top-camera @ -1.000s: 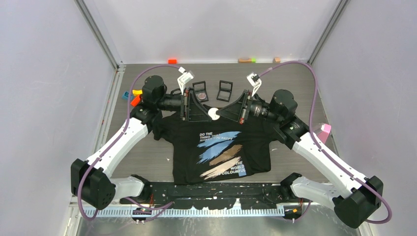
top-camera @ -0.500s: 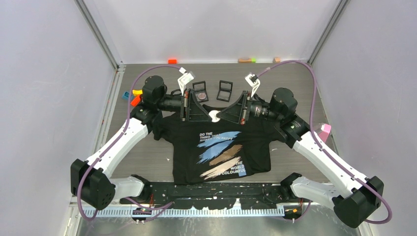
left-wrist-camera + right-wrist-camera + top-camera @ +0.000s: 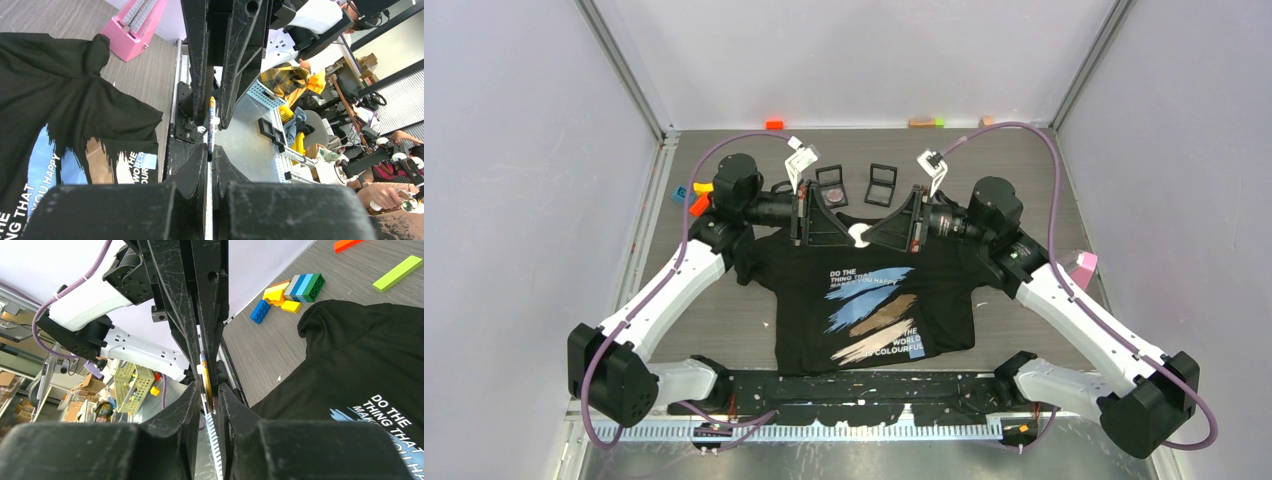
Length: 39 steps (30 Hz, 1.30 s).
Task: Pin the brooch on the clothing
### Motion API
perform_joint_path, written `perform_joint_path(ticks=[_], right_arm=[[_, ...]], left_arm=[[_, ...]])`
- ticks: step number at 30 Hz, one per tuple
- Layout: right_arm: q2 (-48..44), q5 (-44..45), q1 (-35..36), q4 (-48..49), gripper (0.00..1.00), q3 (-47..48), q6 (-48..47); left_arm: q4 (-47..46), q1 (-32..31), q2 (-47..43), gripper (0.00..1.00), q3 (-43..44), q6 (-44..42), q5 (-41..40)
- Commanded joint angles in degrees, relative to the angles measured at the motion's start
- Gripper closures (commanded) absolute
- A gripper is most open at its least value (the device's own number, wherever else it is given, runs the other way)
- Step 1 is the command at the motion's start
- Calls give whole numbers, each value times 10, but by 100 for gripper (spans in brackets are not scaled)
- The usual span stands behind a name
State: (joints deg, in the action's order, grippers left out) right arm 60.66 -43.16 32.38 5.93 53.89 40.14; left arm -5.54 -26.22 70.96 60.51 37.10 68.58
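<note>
The left gripper (image 3: 209, 152) pinched the brooch (image 3: 858, 235) edge-on between closed fingers, over the T-shirt (image 3: 804, 300) collar. The right gripper (image 3: 206, 392) had its fingers narrowly parted around the same disc. Held by one thin-edge pinch, the brooch might twist or drop below the fingers.

Grey table (image 3: 724, 320) carries black T-shirt (image 3: 864, 300), small square cases (image 3: 831, 184), coloured blocks (image 3: 774, 124).
</note>
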Motion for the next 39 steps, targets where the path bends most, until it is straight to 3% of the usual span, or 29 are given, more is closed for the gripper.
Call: perform_joint_path(ticks=[1, 7, 14, 17, 22, 26, 32, 39], right_arm=[[3, 4, 0, 23, 78, 21, 4], [32, 74, 0, -94, 90, 52, -42], [68, 124, 0, -136, 93, 63, -63], [67, 116, 0, -121, 83, 61, -61], [35, 114, 0, -103, 54, 54, -58], [-13, 142, -2, -67, 41, 16, -54], [-32, 119, -20, 48, 44, -40, 0], [-14, 49, -23, 93, 53, -45, 34]], left_arm=[[-25, 1, -17, 100, 8, 2, 4], [-22, 0, -15, 100, 7, -1, 2], [-17, -1, -12, 100, 8, -5, 1], [7, -1, -10, 100, 11, -18, -10], [161, 0, -2, 100, 48, -112, -87], [148, 0, 2, 100, 42, -100, -87], [104, 0, 1, 100, 32, -73, -63], [78, 0, 1, 100, 25, -55, -50]])
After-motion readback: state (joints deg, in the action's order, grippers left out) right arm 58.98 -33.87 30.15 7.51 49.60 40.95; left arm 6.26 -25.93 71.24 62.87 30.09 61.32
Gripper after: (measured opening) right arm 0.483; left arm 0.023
